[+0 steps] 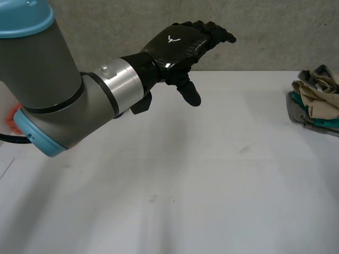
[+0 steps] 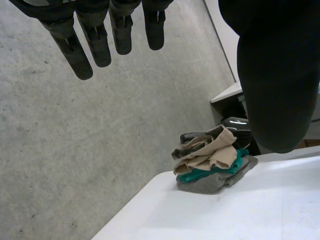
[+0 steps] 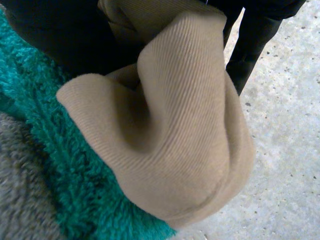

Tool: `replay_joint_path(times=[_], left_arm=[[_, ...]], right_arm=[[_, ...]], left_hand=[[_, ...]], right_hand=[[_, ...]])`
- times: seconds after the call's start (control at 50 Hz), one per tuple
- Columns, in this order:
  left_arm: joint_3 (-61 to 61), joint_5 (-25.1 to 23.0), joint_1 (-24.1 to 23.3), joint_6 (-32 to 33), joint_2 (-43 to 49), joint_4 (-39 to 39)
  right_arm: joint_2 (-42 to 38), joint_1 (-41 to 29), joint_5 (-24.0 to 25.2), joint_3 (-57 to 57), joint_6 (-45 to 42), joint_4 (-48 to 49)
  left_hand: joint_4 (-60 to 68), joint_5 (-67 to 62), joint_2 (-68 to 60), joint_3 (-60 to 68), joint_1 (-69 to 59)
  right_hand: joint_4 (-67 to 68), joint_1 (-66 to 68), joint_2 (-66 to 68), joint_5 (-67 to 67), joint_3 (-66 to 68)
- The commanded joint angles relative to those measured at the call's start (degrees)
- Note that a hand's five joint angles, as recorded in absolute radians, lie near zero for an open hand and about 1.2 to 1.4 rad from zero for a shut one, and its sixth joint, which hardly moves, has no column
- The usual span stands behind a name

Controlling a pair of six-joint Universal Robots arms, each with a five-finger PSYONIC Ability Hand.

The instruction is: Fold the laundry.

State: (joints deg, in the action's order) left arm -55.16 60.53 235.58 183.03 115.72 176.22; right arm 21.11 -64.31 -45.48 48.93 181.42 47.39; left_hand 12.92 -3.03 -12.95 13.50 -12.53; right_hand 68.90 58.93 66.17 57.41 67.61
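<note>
A small pile of laundry point(image 1: 317, 100) lies at the far right edge of the white table point(image 1: 212, 174), with tan cloth on top of teal and grey pieces. My left hand point(image 1: 177, 45) hovers open above the table's far middle, fingers straight, thumb down, holding nothing. In the left wrist view the pile point(image 2: 212, 160) sits well beyond its fingers point(image 2: 95, 35). In the right wrist view my right hand point(image 3: 252, 37) is shut on a bunched fold of the tan cloth point(image 3: 180, 130), just above the teal fleece point(image 3: 60, 150) and the grey piece point(image 3: 20, 200).
Concrete floor runs behind the table. Concrete floor point(image 3: 285, 150) lies past the pile at the table's right edge. A dark object point(image 2: 237, 125) and a white ledge point(image 2: 227, 92) stand behind the pile.
</note>
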Motion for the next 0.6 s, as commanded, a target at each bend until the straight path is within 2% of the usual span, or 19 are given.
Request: replay_joint_path(times=[0.02,0.04,0.12,0.14,0.28,0.36,0.42,0.44,0.5,0.52,0.6], left_arm=[[-0.21,0.12,-0.3,0.04,0.12,-0.09],[-0.21,0.12,-0.3,0.04,0.03,-0.09],[-0.12,0.12,-0.56,0.04,-0.14,-0.09],[-0.12,0.12,-0.65,0.04,-0.23,-0.09],[-0.21,0.03,-1.53,-0.13,-1.28,0.0],[-0.21,0.03,-2.14,-0.22,-1.99,-0.09],[-0.82,-0.06,-2.58,-0.22,-2.95,-0.09],[-0.91,-0.06,-2.67,-0.31,-3.13,0.0],[-1.0,-0.06,-3.02,-0.31,-4.36,0.0],[-0.91,-0.06,-3.02,-0.31,-4.71,0.0],[-0.21,-0.15,-3.02,-0.48,-6.29,0.18]], right_arm=[[3.67,0.42,1.28,3.01,-0.01,-0.19],[4.19,0.33,1.19,3.53,-0.01,-0.54],[8.93,0.15,0.31,7.4,0.08,-2.21],[11.55,0.15,-0.3,9.23,-0.01,-3.61],[20.8,0.77,-2.41,15.13,-1.06,-11.87],[26.95,4.1,-6.62,17.77,-4.48,-20.83],[30.64,7.62,-11.63,17.78,-9.84,-28.83],[32.13,9.02,-15.04,17.26,-13.33,-32.94],[33.72,10.52,-20.94,15.41,-19.5,-37.8],[34.6,10.44,-24.96,13.93,-23.78,-39.81],[37.58,9.13,-32.28,13.03,-30.75,-37.65]], left_hand=[[3.68,-3.58,-3.66,3.1,-4.08],[3.68,-3.58,-3.66,3.1,-4.08],[3.68,-3.58,-3.66,3.1,-4.08],[3.68,-3.58,-3.66,3.1,-4.08],[3.68,-3.58,-3.66,3.1,-4.08],[3.68,-3.58,-3.66,3.1,-4.08],[3.68,-3.58,-3.66,3.1,-4.08],[3.68,-3.58,-3.66,3.1,-4.08],[3.52,-3.41,-3.49,2.94,-3.91],[3.68,-3.58,-3.65,3.1,-4.08],[3.52,-3.41,-3.49,2.93,-3.91]], right_hand=[[11.1,21.07,13.83,12.59,12.39],[11.1,21.07,13.83,12.59,12.39],[-49.93,-39.95,-47.2,-48.43,-48.63],[-58.9,-48.93,-56.17,-57.41,-57.61],[-58.9,-48.93,-56.17,-57.41,-57.61],[-58.9,-48.93,-56.17,-57.41,-57.61],[-58.9,-48.93,-56.17,-57.41,-57.61],[-58.9,-48.93,-56.17,-57.41,-57.61],[-58.9,-48.93,-56.17,-57.41,-57.61],[-58.9,-48.93,-56.17,-57.41,-57.61],[-58.9,-48.93,-56.17,-57.41,-57.61]])
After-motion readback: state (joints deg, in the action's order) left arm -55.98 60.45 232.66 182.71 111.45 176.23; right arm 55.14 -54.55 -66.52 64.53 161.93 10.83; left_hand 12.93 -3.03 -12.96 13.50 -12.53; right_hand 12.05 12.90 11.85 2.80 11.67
